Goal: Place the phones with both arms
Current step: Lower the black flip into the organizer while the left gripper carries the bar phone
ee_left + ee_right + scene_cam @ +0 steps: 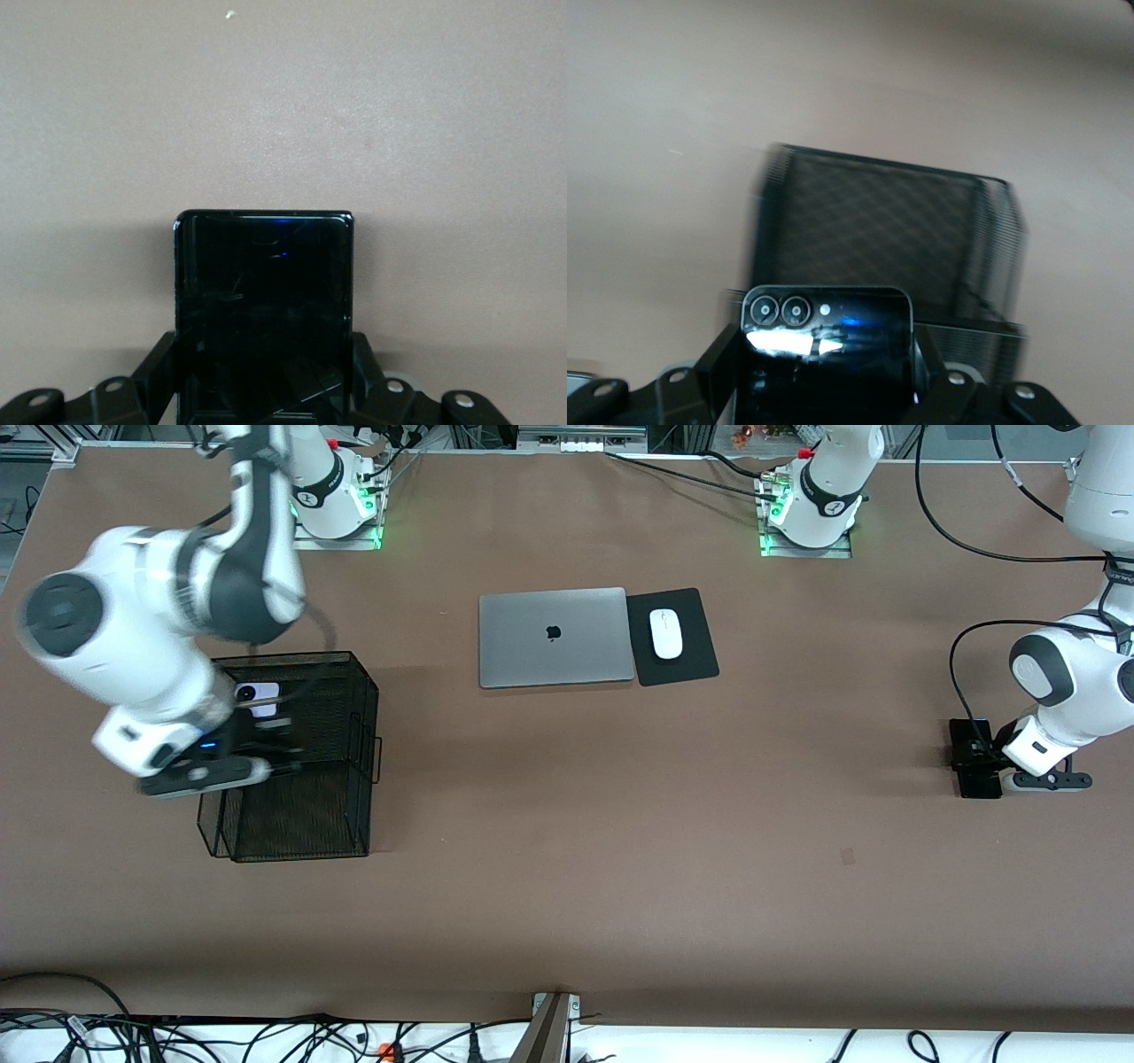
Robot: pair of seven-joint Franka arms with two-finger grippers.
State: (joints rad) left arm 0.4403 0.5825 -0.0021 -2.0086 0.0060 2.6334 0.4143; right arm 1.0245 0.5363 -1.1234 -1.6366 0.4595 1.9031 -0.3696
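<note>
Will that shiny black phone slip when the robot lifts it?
Probably stiff: the black phone is a flat slab. Its glossy face shows reflections, so maybe slippery. The left gripper jaws pinch both side edges, which should help.

Both arms [151, 646] have white shells with dark grey joint bands and black grippers. Bases glow green beside the laptop [552, 636]. Black cables trail the left arm [1067, 682].
</note>
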